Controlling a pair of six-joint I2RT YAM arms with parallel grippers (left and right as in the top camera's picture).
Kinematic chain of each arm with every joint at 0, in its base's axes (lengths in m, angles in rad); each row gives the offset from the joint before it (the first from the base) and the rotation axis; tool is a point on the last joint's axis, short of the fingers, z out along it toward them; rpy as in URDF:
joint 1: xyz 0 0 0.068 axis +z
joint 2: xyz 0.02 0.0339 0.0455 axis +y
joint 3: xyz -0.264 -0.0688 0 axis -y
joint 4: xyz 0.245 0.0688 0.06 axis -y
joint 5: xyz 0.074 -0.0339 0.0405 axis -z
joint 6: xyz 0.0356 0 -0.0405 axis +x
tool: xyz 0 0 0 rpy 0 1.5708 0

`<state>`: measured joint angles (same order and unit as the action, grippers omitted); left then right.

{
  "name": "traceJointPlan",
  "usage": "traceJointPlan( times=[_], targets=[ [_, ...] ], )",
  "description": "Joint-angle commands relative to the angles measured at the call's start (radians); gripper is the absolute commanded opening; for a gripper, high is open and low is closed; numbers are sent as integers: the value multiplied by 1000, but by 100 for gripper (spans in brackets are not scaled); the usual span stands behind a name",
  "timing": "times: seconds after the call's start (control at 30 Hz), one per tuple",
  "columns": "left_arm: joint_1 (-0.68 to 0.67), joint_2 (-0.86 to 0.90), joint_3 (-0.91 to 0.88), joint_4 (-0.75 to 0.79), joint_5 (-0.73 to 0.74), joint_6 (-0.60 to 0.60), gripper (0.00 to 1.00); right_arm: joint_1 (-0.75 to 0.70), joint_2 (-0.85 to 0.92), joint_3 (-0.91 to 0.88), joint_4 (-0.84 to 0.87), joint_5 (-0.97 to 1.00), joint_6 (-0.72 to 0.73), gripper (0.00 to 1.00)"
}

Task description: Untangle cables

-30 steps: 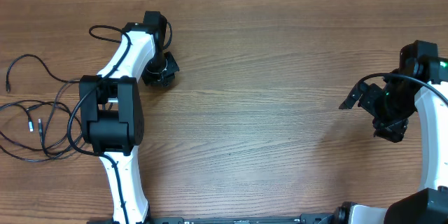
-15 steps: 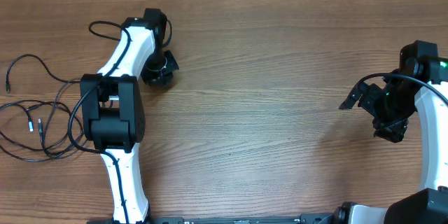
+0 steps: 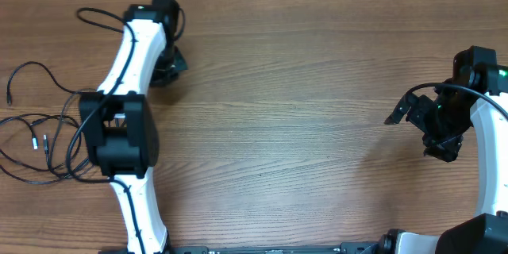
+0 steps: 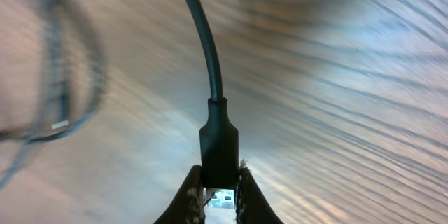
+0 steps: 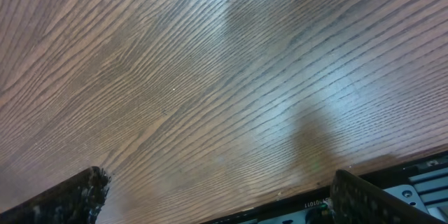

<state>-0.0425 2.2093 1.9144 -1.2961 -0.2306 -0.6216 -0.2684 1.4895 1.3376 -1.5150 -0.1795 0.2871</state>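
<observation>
Swinging toward 11 o'clock since the earlier overhead frames, the left gripper (image 3: 165,70) now sits nearer the table's far edge, its fingers pinching a black plug (image 4: 218,143) whose cord (image 4: 203,35) runs away from the wrist camera. The remaining cables (image 3: 44,139) lie looped at 9 o'clock, beside the left arm's black elbow section. Drawing the plug steadily away from that pile, low and without jerking, would probably free its cord best; which overhead strand it belongs to cannot be told. The right gripper (image 3: 421,131) hovers at 3 o'clock, spread wide and empty. The table (image 3: 302,63) is bare wood from centre to 3 o'clock, while the far edge at 12 o'clock leaves little margin.
</observation>
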Motion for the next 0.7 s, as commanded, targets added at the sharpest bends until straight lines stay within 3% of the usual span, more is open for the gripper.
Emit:
traceJointPlan(
  times=[0.0,0.27,0.6,0.67],
  targets=[
    [66,-120,32,-54,-147,-113,5,0,-6,-2,2,-8,-8,100],
    [229,-249,32,-212,-308,-198,5,0,-6,-2,1,-8,-8,100],
    [537,-330,32,-226,-255,-185,4,0,-6,-2,-10,-8,-8,100],
    [597,-330,32,-222,-183,-164,11,0,-6,-2,-9,-8,-8,100]
  ],
)
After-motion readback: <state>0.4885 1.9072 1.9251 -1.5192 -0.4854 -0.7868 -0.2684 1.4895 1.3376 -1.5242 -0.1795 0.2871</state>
